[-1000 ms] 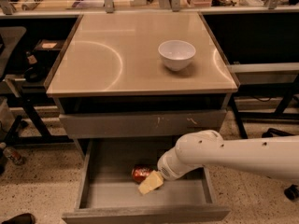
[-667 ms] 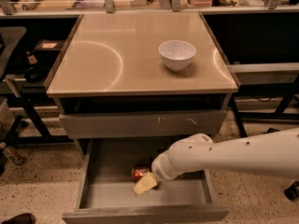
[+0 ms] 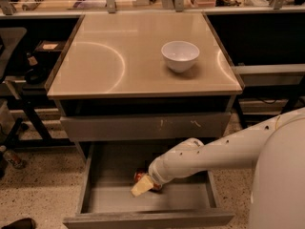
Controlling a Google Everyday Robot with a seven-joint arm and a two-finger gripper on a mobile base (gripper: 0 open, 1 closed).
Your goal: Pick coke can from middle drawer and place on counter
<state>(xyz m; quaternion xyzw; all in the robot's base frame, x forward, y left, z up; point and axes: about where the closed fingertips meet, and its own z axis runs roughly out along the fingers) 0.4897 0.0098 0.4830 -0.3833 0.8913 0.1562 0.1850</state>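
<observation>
The middle drawer point(image 3: 109, 199) is pulled open below the counter point(image 3: 119, 56). Its inside is plain grey. The coke can point(image 3: 140, 176) lies in the drawer near the middle, only a small red part showing beside my arm. My gripper point(image 3: 142, 186) reaches down into the drawer from the right and sits right at the can, its pale fingertip point(image 3: 141, 187) covering most of it. The counter is a glossy tan top above the drawers.
A white bowl point(image 3: 180, 55) stands on the counter at the right. A shut grey drawer front with pale scuff marks point(image 3: 143, 126) is just above the open drawer. Dark shelving and desks stand on both sides, clutter along the back.
My arm and gripper have moved left and a little lower inside the drawer, closing in over the can. The can, the bowl and the drawer have stayed in place.
</observation>
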